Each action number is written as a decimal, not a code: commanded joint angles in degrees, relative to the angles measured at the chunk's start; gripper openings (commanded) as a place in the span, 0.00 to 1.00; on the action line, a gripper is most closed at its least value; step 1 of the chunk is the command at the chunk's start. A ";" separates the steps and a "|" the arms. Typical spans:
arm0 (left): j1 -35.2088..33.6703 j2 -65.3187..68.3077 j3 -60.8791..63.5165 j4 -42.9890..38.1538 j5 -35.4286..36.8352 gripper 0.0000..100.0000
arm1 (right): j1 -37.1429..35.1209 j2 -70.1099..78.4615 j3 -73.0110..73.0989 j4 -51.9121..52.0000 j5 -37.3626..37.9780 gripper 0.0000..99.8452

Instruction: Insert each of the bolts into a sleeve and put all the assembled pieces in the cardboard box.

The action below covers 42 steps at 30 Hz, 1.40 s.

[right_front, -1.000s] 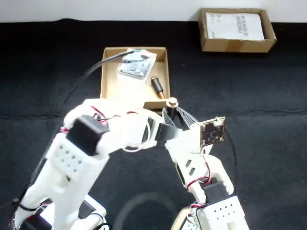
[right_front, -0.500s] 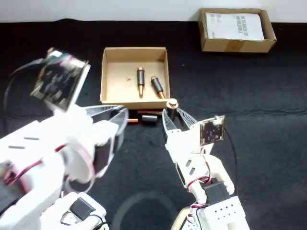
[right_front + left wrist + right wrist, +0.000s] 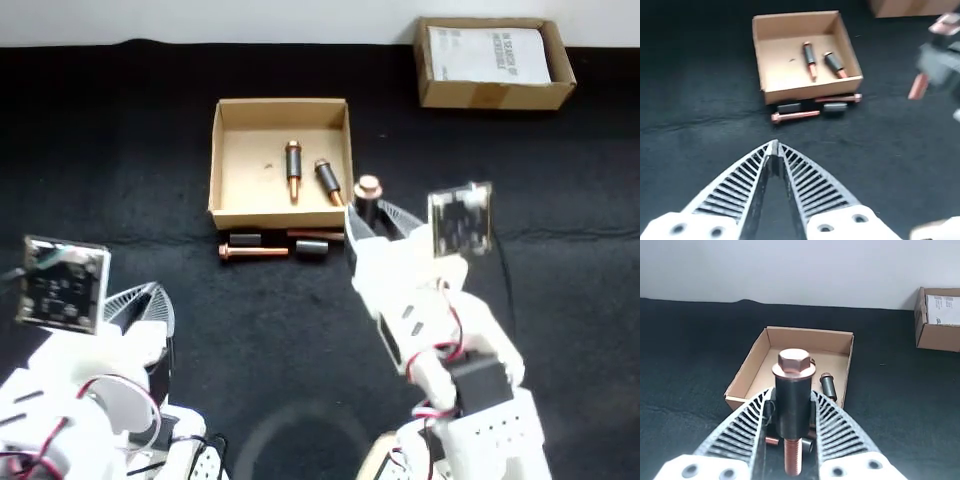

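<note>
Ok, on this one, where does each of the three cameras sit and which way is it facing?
High view: fixed above the table, looking down on the cardboard box; both arms in the foreground.
Left wrist view: on the left wrist, facing the box and the loose bolt before it, past its own left gripper, shut.
Right wrist view: on the right wrist, facing the box and the wall; its right gripper clamps a sleeved bolt.
Shared: all three show the box.
</note>
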 commanded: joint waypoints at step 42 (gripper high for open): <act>-22.20 -25.89 73.45 -48.00 -2.81 0.02 | 0.22 121.01 -117.85 35.30 4.57 0.01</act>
